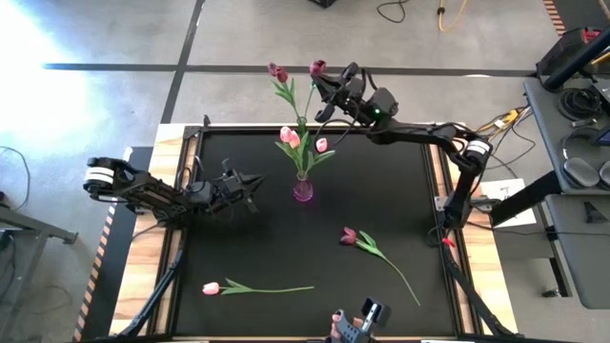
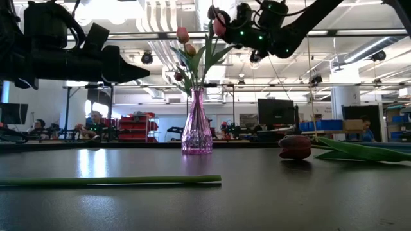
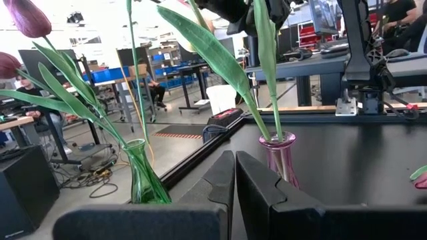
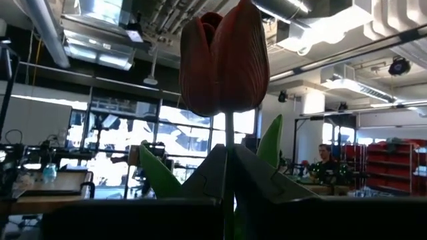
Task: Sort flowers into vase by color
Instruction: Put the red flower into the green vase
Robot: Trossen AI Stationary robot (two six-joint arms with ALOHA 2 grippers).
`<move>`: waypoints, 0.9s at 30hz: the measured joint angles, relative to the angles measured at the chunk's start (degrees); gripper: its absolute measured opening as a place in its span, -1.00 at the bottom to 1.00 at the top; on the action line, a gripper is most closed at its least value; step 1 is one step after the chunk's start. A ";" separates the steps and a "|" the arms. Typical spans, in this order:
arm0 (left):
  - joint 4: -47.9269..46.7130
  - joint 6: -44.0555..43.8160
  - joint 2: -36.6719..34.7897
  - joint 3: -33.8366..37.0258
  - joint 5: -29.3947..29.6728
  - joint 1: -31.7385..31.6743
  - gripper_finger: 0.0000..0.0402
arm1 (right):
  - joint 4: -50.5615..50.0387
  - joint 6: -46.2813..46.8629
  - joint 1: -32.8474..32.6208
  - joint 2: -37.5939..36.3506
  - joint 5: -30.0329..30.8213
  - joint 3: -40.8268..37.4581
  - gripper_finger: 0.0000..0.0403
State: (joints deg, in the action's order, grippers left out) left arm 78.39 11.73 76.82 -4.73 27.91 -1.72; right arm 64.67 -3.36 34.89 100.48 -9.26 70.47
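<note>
Black matting is covering the surface [image 1: 400, 191], and an open workshop with desks and people is showing behind it in the low view. At about 12 o'clock from the centre a pink glass vase [image 1: 303, 189] is standing with pale pink tulips [image 1: 291, 137] in it; a green vase [image 3: 143, 175] with dark red tulips [image 1: 277, 71] is standing farther toward 12 o'clock, at the far edge. The right end effector [image 1: 324, 88] is hanging high near 1 o'clock, its fingers clamped on the stem of a dark red tulip [image 4: 223, 60] just under the bloom. The left end effector [image 1: 250, 184] is waiting at 9 o'clock, fingers pressed together on nothing. A pale pink tulip [image 1: 212, 288] is lying at 7 o'clock and a maroon tulip [image 1: 349, 235] at 4 o'clock. The likely trouble: with the grip so close to the head, the long stem may be swinging freely and miss the narrow green neck, catch leaves already inside, or tip the vase.
</note>
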 joint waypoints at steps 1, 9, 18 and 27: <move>0.00 -0.05 0.00 0.00 0.00 0.02 -0.99 | 0.00 0.16 0.00 0.33 -0.01 -0.01 -0.94; -0.02 -0.20 0.00 0.01 -0.01 0.02 -0.99 | 0.57 -0.96 0.03 2.46 0.20 0.90 -0.94; -0.04 -0.19 0.00 0.00 -0.01 0.01 -0.99 | -0.05 -2.06 0.02 2.22 0.21 4.35 -0.94; -0.04 -0.20 0.00 0.02 -0.01 0.00 -0.99 | -1.80 -4.19 1.46 4.01 0.29 4.90 -0.94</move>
State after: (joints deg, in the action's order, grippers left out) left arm 78.35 11.53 76.82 -4.71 27.90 -1.72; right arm 62.87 -7.55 36.36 104.49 -8.98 75.37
